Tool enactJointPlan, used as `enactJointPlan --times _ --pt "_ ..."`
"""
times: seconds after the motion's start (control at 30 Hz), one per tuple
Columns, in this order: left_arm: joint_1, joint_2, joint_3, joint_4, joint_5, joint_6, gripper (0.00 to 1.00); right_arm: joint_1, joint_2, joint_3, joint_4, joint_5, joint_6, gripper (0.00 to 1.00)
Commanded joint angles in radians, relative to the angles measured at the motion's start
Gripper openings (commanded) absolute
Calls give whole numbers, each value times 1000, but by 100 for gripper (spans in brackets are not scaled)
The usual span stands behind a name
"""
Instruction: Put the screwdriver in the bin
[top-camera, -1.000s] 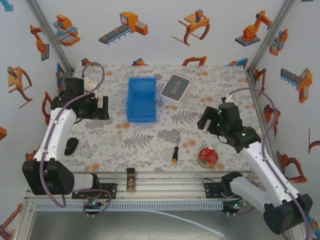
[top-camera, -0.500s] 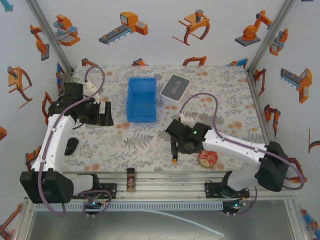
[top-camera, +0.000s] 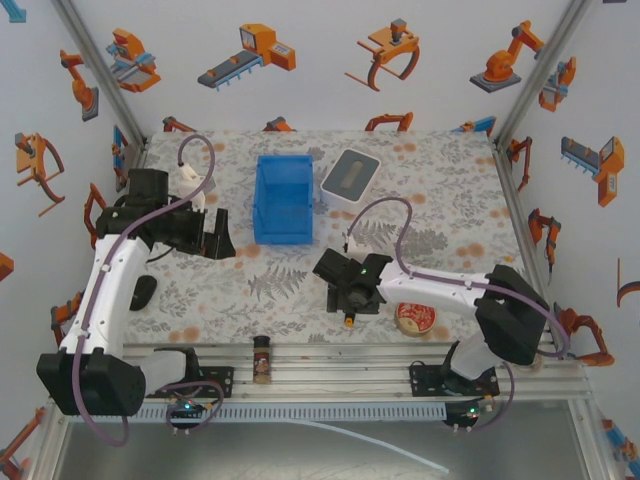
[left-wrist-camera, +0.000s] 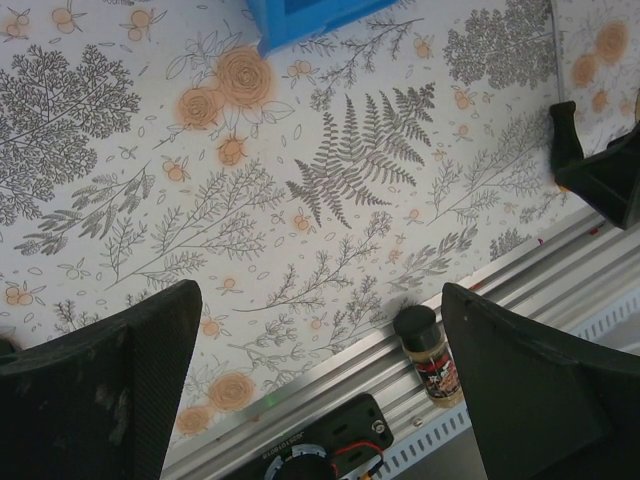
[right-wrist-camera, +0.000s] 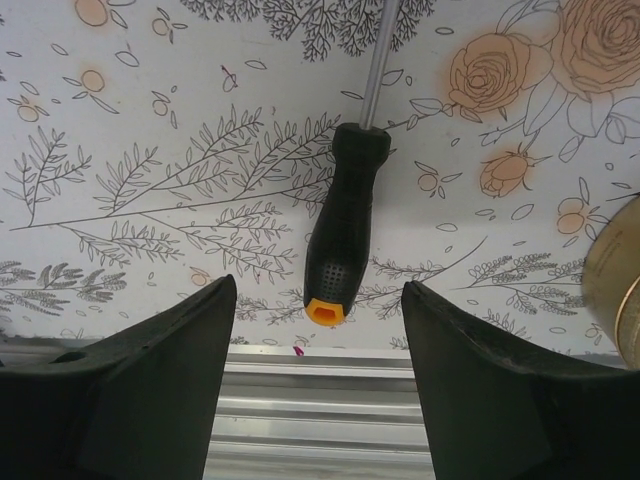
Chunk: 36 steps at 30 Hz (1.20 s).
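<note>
The screwdriver (right-wrist-camera: 345, 225) lies flat on the flowered table near its front edge, black handle with an orange end (top-camera: 349, 320) and a bare metal shaft pointing away. My right gripper (right-wrist-camera: 318, 290) hovers open just above the handle, one finger on each side of it, not touching. In the top view that gripper (top-camera: 349, 293) covers most of the tool. The blue bin (top-camera: 283, 200) stands upright at the back centre-left, and its corner (left-wrist-camera: 300, 15) shows in the left wrist view. My left gripper (top-camera: 216, 237) hangs open to the left of the bin, holding nothing (left-wrist-camera: 320, 295).
A white tray (top-camera: 348, 177) with a grey inside sits right of the bin. A round red tin (top-camera: 415, 315) lies just right of the screwdriver. A brown spice jar (top-camera: 262, 357) lies on the front rail. A black oval object (top-camera: 143, 292) rests at the left.
My right arm has swung from the right side down and leftward, settling its open fingers over the screwdriver. My left gripper has drifted slightly right and toward the front.
</note>
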Motion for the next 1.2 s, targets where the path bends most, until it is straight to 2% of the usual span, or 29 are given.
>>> enactJointPlan --times 0.0,0.7,0.93,1.03,1.17 --pt "-6 11 5 -15 21 -1 97 7 10 -39 31 -1 64 62" --pt "-22 33 21 4 34 -24 97 7 57 -103 74 32 82 47" --pt "-29 30 27 4 36 -26 97 7 59 -111 77 41 82 38" --pt "-31 27 27 3 32 -24 97 6 53 -121 86 39 80 29" --pt "-33 16 27 2 26 -17 97 7 39 -130 89 43 79 23"
